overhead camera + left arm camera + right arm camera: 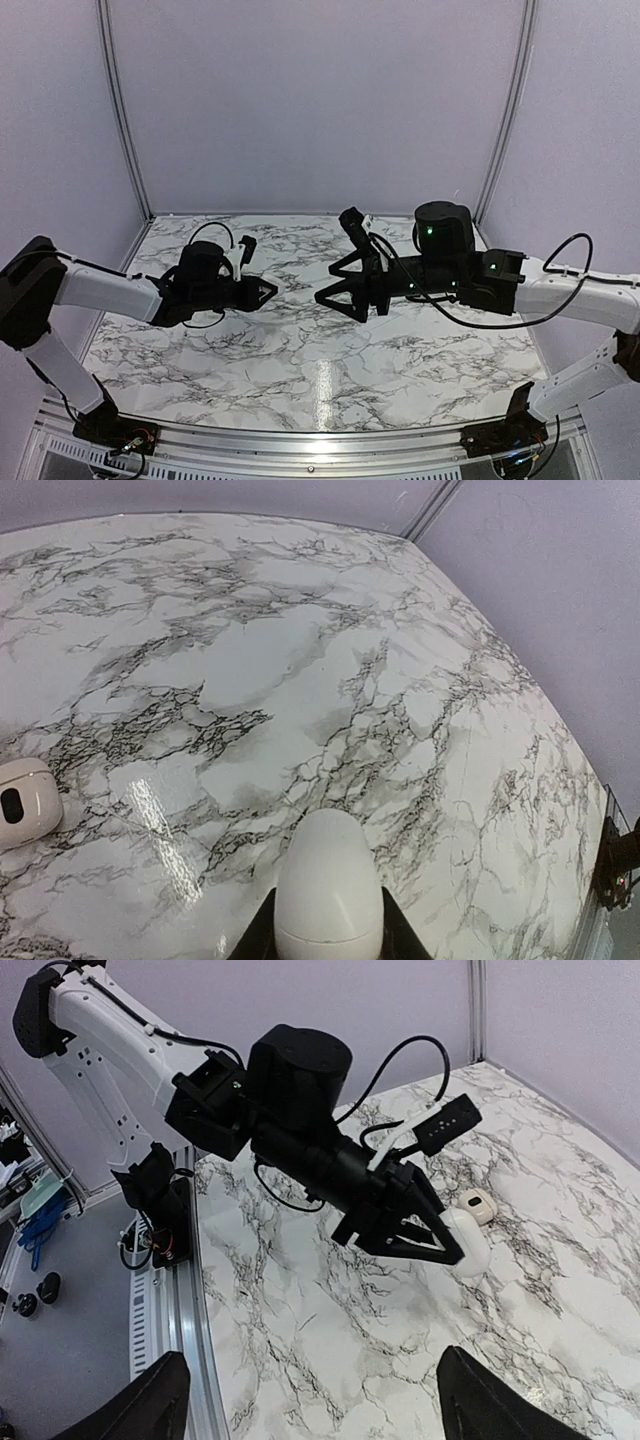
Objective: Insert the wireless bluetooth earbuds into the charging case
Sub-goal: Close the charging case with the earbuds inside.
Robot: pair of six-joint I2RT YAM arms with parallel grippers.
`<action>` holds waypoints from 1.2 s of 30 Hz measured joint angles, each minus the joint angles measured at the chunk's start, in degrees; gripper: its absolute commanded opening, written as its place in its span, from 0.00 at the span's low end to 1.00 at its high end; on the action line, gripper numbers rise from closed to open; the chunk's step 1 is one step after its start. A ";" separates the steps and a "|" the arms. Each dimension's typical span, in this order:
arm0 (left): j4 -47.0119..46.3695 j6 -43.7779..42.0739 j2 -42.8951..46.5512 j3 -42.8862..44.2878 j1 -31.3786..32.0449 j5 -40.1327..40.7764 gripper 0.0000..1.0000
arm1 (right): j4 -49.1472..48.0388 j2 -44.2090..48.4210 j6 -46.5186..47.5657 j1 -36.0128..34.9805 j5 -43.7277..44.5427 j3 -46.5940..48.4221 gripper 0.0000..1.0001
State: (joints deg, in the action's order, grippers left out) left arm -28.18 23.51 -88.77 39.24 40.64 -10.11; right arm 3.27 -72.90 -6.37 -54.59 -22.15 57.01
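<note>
- Top external view: the left gripper (265, 292) is reaching toward the middle of the white, grey-veined marble-patterned table (300, 385) with its jaws drawn close together. What it is clenching is too small and pale to make out here. The right gripper (335, 292) is facing it from the other side, near it, with its black fingers spread apart and nothing between them.
- Left wrist view: the left gripper (328, 932) is clamping a glossy white pebble-shaped plastic charging case (328, 875) between its two black fingers (395, 940). The charging case is pointing end-on away from the camera, its lid shut and a fine seam running across its near part. A small white rounded plastic case (25, 802) with a dark spot is lying on the table (300, 630) at the left edge of the view, apart from the charging case.
- Right wrist view: the right gripper (320, 1410) is standing released, its fingers (150, 1405) showing wide apart in the bottom corners with only the table (290, 1330) between them. Opposite, the left gripper (450, 1242) is gripping the charging case (470, 1245) at its tip. The charging case is held clear of the table. The other small white case is lying on the table just behind the charging case.
</note>
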 measured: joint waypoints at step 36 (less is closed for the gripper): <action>10.49 6.95 -22.80 22.10 -3.89 2.21 0.99 | -3.61 3.61 -6.71 7.98 0.90 -5.25 0.98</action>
State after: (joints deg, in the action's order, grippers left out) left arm -17.69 30.46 -111.57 61.34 36.75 -7.90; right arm -0.34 -69.30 -13.08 -46.61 -21.26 51.77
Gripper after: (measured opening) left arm 0.988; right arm 0.984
